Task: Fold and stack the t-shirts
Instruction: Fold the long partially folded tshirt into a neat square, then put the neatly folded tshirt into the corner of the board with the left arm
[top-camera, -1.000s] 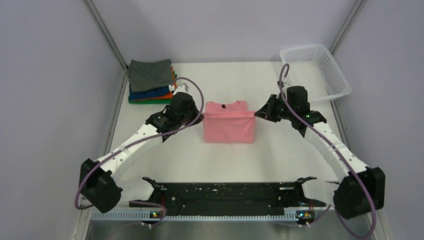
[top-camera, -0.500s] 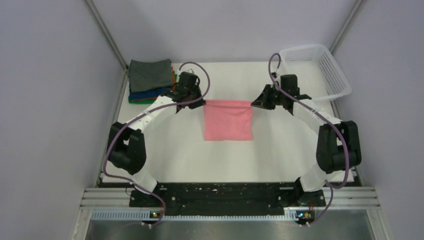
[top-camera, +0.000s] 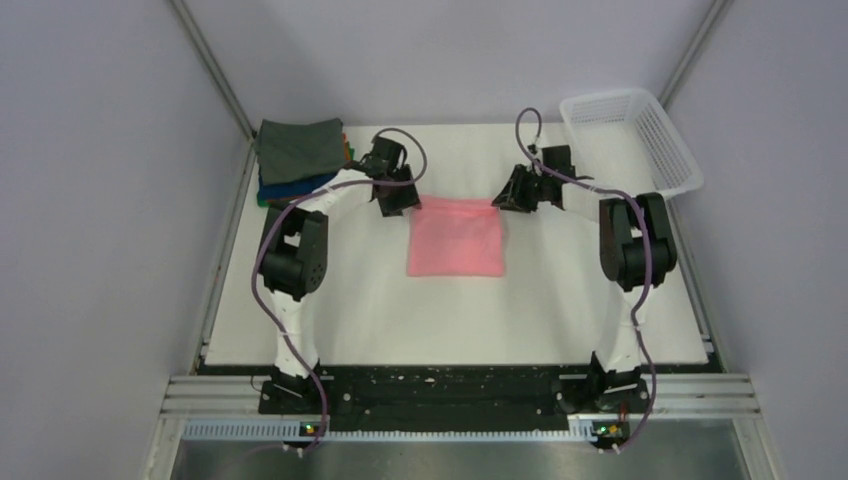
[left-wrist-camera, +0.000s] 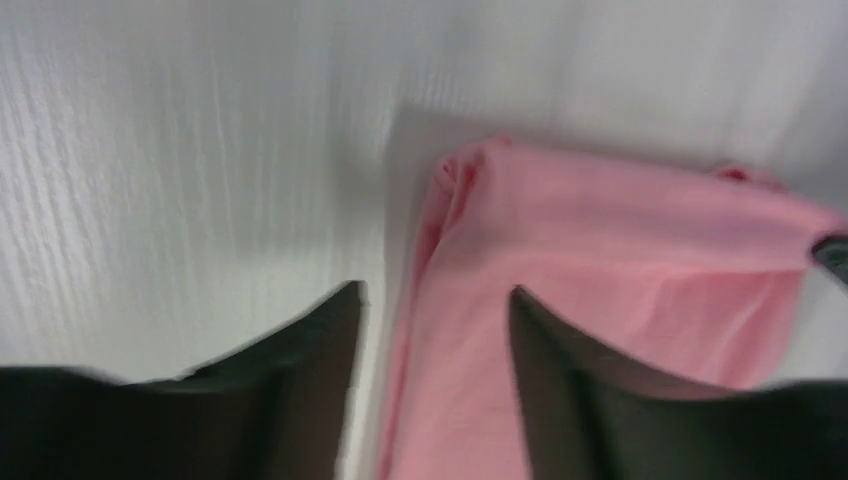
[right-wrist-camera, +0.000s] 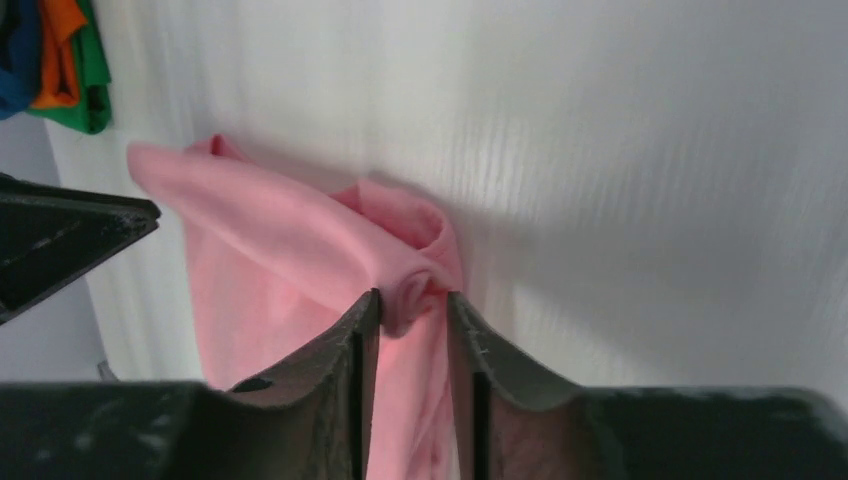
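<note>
Completing a fold of the pink t-shirt. Over the last second both arms have carried a doubled layer of cloth to the garment's far edge. The collar, exposed a second ago, is now covered, and the shirt lies as a compact rectangle in the middle of the table.

The left gripper sits at the far left corner. In the wrist view its fingers stand clearly parted, with bare table showing beside the cloth, so that corner appears released. The right gripper sits at the far right corner with its jaws only narrowly apart. A bunch of pink cloth fills the gap, so that corner appears still nipped.

The fold is judged laid and the release under way. What remains is moving the shirt onto the stack of folded t-shirts at the far left, dark grey uppermost. If the right arm withdraws before its corner is free, it could drag the fold open.
</note>
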